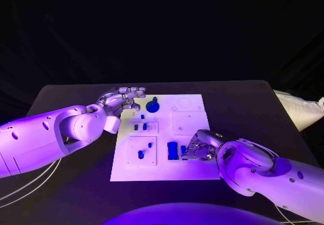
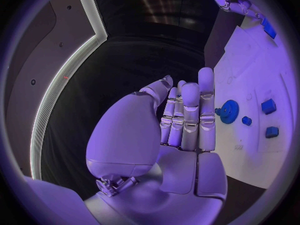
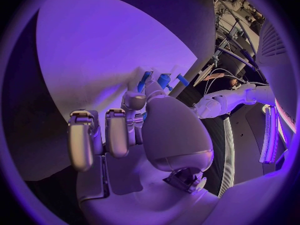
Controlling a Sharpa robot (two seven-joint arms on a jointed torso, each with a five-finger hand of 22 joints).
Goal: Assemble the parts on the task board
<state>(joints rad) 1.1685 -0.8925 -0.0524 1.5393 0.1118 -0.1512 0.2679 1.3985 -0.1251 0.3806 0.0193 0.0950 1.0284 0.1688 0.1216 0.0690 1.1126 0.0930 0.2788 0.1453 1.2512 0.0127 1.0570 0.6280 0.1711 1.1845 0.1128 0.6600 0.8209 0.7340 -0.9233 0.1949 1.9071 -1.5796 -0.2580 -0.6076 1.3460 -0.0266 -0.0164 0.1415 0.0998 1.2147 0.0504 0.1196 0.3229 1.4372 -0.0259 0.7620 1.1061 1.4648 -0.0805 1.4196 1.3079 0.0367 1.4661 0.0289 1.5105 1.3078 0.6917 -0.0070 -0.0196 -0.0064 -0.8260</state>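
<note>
Nearest the robot, the right hand [image 1: 200,146] hovers over the white task board [image 1: 195,171], its fingers curled down by a long blue bar [image 1: 173,150] that lies flat with its long axis running from the near edge toward the far edge. A smaller blue piece [image 1: 183,151] sits just beside the bar, below the fingertips. In the right wrist view the fingers [image 3: 115,132] are bent inward and blue parts [image 3: 164,80] show just beyond them, but the hand covers the contact, so I cannot tell whether it is grasping anything.

To the left of the bar, a small blue peg [image 1: 140,154] sits in a raised square pocket of the board, standing upright. Further in, two little blue blocks [image 1: 140,126] lie side by side in another pocket.

At the far end of the board lies the blue gear [image 1: 152,106], flat, with a short stub pointing away from the robot. The left hand [image 1: 123,100] hovers just beside it at the board's far left corner; in the left wrist view its fingers [image 2: 190,116] are straight, close together and holding nothing, with the gear [image 2: 229,111] a little apart from them. The board lies in the middle of the black worktop [image 1: 81,93].
</note>
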